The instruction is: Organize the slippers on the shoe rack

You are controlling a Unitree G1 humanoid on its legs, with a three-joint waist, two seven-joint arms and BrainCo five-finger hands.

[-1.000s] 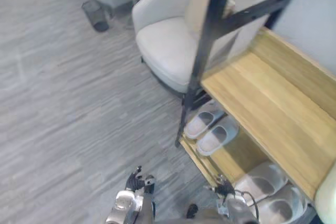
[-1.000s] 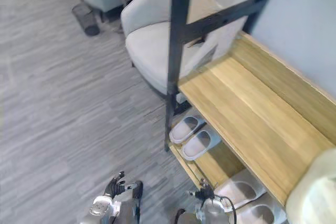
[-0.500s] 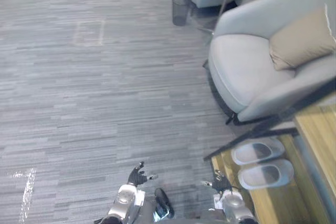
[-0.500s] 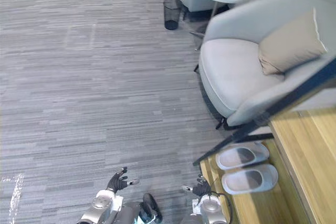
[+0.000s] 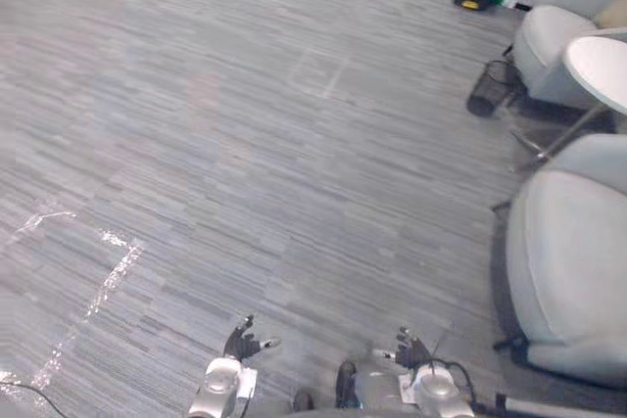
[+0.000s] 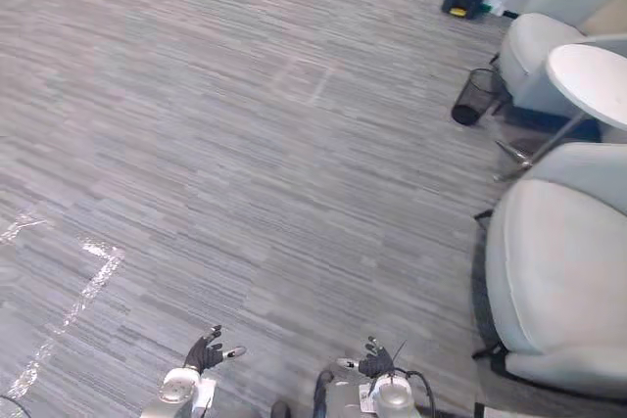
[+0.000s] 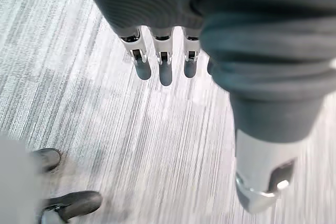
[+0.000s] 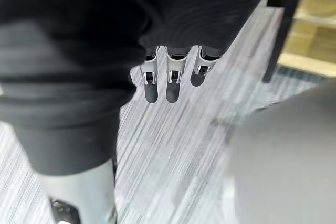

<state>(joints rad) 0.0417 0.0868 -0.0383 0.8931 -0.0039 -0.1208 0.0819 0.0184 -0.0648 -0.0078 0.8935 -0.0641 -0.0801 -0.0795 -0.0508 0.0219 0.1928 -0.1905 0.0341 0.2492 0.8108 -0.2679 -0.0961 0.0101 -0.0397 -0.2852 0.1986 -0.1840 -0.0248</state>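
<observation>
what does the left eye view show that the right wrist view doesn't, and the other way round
Left eye view: the left hand, a grey armchair, a round white table, a black mesh bin and tape marks on the floor. Right wrist view: a wooden shelf beside a dark frame post. Both: the right hand, fingers straight and holding nothing, over the grey striped floor.

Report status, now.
Left hand open, empty. Right hand open, empty. Rack edge past right fingers. Armchair close on right.
</observation>
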